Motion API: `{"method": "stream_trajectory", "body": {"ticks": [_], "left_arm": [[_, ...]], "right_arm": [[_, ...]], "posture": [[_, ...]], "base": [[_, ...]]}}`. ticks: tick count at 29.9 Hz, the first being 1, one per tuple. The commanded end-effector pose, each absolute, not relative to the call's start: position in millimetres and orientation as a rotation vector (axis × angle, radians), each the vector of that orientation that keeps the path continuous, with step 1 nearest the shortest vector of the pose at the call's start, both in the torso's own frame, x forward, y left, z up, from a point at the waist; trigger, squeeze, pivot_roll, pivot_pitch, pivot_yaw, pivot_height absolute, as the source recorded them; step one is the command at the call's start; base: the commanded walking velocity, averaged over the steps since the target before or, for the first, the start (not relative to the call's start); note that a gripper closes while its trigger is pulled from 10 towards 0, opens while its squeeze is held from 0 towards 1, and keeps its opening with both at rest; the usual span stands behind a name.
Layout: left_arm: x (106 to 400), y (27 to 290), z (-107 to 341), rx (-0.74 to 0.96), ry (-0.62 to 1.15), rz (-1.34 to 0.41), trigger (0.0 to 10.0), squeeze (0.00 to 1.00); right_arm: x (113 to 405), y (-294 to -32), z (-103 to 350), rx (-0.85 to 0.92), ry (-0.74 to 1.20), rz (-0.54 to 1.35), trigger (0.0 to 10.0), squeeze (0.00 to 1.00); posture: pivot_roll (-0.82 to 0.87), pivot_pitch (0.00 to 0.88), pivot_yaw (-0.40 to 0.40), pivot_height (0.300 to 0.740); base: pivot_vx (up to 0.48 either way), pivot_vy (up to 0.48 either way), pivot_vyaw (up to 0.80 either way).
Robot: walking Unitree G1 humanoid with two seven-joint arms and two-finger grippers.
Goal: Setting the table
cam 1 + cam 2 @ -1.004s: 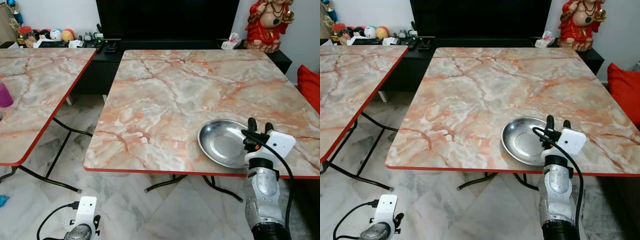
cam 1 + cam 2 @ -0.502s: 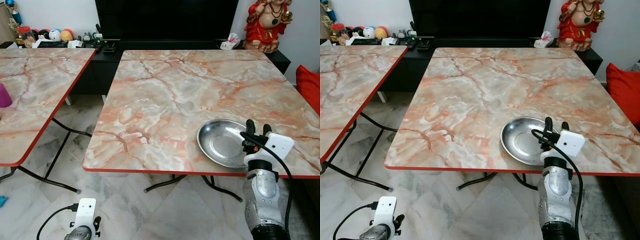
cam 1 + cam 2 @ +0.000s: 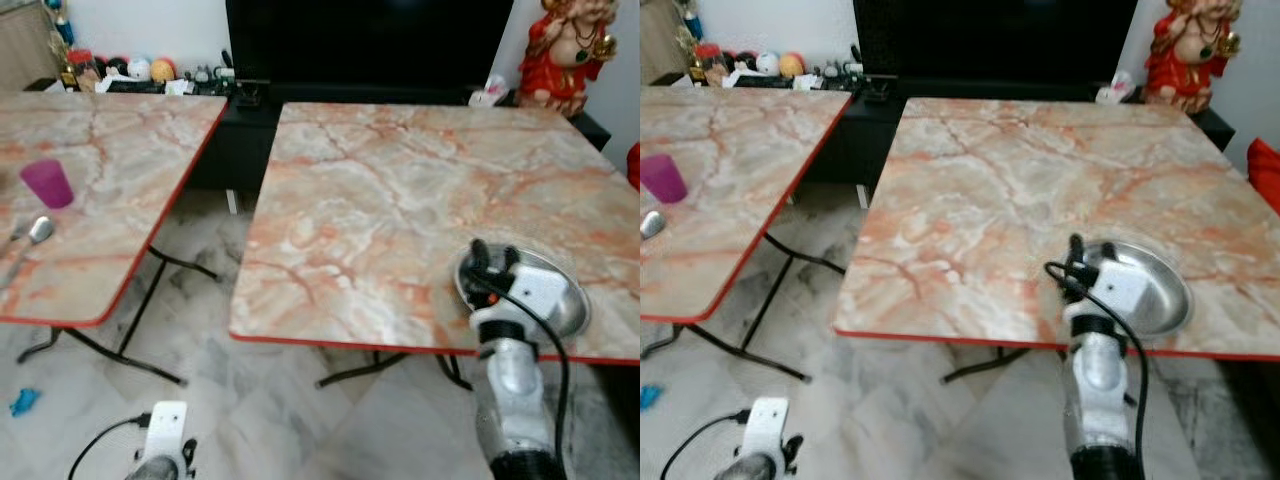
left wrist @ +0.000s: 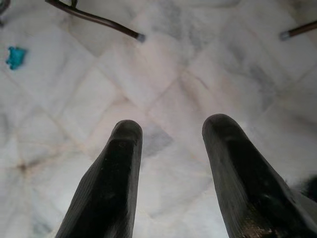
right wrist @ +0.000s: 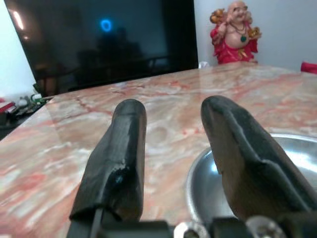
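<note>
Steel plate (image 3: 560, 300): set near the marble table's (image 3: 380, 200) front edge.
Right gripper (image 3: 492, 257): fingers apart, empty, above the plate's rim.
Left gripper (image 4: 171, 163): fingers apart, idle.
Next: pink cup (image 3: 47, 183) and spoon (image 3: 38, 230) to be fetched.

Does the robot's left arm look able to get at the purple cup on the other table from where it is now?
Probably not as things stand. The left gripper hangs low with open fingers over the floor tiles, while the purple cup stands well back on the left table, far to the robot's left. The robot would likely need to step closer.
</note>
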State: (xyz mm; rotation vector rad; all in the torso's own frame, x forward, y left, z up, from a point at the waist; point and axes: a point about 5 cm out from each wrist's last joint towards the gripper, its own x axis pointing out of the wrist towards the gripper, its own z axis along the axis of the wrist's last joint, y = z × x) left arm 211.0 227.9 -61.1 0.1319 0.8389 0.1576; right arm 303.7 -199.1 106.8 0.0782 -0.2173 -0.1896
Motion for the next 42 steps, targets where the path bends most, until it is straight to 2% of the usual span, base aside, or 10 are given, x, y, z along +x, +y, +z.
{"method": "stream_trajectory", "body": {"ticks": [1,29,35,42], "left_arm": [[208.0,222.1,-64.3,0.108,0.85,0.153,10.0,0.0],[209.1,219.8,-64.2,0.111,0.85,0.14,10.0,0.0],[210.0,219.8,-63.7,0.107,0.847,0.145,10.0,0.0],[210.0,219.2,-63.9,0.102,0.848,0.148,10.0,0.0]], "right_arm": [[302.7,-205.7,110.3,0.067,-0.232,-0.206,10.0,0.0],[305.7,-198.6,113.6,0.035,-0.247,-0.171,10.0,0.0],[305.0,-200.6,113.9,0.031,-0.247,-0.176,10.0,0.0],[304.6,-202.1,113.0,0.044,-0.243,-0.188,10.0,0.0]], "posture": [[0.01,0.0,-0.004,0.74],[0.0,0.0,0.006,0.74],[0.0,0.0,0.003,0.74],[0.0,0.0,0.0,0.74]], "base": [[0.0,0.48,0.0],[0.0,0.451,0.0],[0.0,0.48,0.46],[0.0,0.48,0.0]]}}
